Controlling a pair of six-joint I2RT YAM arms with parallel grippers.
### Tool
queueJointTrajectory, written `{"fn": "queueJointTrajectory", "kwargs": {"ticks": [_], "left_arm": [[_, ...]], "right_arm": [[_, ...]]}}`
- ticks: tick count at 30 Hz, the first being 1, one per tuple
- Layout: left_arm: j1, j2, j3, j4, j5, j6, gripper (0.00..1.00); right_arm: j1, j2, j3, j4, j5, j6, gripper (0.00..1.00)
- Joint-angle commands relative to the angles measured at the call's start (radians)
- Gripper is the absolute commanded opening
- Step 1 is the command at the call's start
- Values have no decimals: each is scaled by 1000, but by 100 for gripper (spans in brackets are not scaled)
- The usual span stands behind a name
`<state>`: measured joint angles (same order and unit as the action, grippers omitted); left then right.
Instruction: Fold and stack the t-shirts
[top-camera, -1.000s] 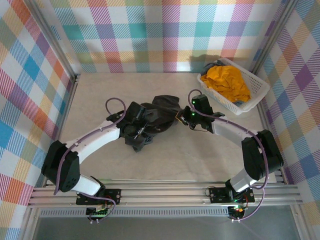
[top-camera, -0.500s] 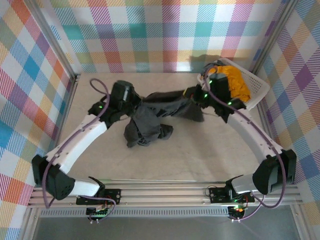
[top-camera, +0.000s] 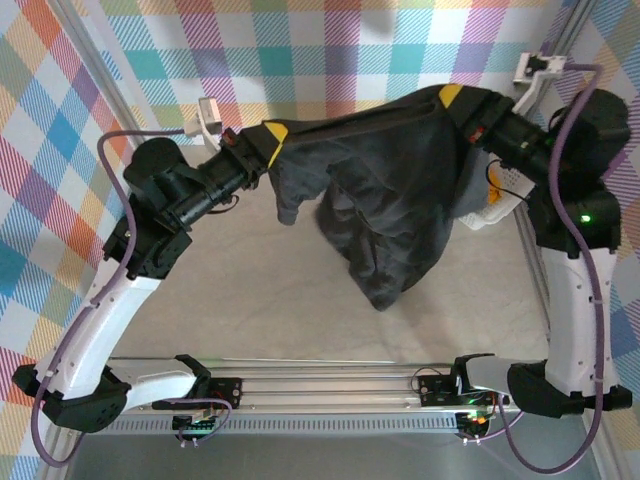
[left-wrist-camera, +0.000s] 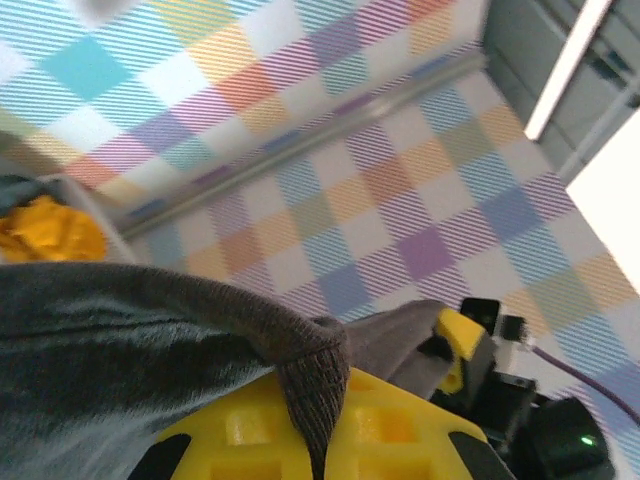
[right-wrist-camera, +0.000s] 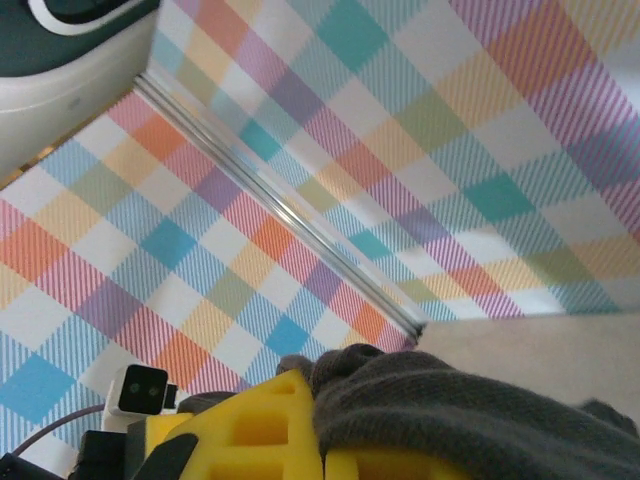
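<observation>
Charcoal t-shirt (top-camera: 390, 200) hangs above beige table (top-camera: 250, 300), plaid walls (top-camera: 330, 60) around.

Left arm (top-camera: 112, 305), right arm (top-camera: 572, 300): white shells, black joints, black bases. Purple cable (top-camera: 128, 137) loops along each arm. Green light (top-camera: 585, 217) glows on right arm's upper joint. Left claw (top-camera: 273, 132), right claw (top-camera: 450, 96): black bodies, yellow fingers (left-wrist-camera: 385, 430) moulded with square pockets. Small white camera block (top-camera: 209, 114) at each wrist.
</observation>
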<state>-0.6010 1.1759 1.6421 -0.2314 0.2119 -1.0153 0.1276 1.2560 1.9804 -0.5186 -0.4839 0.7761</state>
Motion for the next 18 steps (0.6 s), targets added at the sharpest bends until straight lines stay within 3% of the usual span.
{"fn": "queueJointTrajectory", "kwargs": {"ticks": [1, 4, 6, 8, 13, 14, 16, 17, 18], "left_arm": [[1, 20, 109, 66, 19, 8, 0], [3, 78, 174, 45, 3, 4, 0], [14, 124, 248, -97, -72, 9, 0], [86, 192, 327, -253, -137, -9, 0], [320, 394, 316, -359, -42, -67, 0], [369, 446, 317, -367, -24, -49, 0], [450, 544, 318, -389, -4, -8, 0], [484, 600, 333, -424, -8, 40, 7], [503, 642, 356, -479, -39, 88, 26]], "right_arm": [[-50, 40, 115, 15, 82, -29, 0], [-66, 153, 219, 8, 85, -25, 0], [-67, 242, 265, 37, 66, -13, 0], [-66, 361, 314, 65, 28, 14, 0], [-36, 712, 504, 33, -70, 8, 0], [-26, 813, 602, -25, -98, 3, 8], [-10, 1022, 827, -174, -136, -16, 35], [-2, 1112, 945, -265, -138, -35, 44], [6, 1172, 1023, -338, -133, -63, 50]]}}
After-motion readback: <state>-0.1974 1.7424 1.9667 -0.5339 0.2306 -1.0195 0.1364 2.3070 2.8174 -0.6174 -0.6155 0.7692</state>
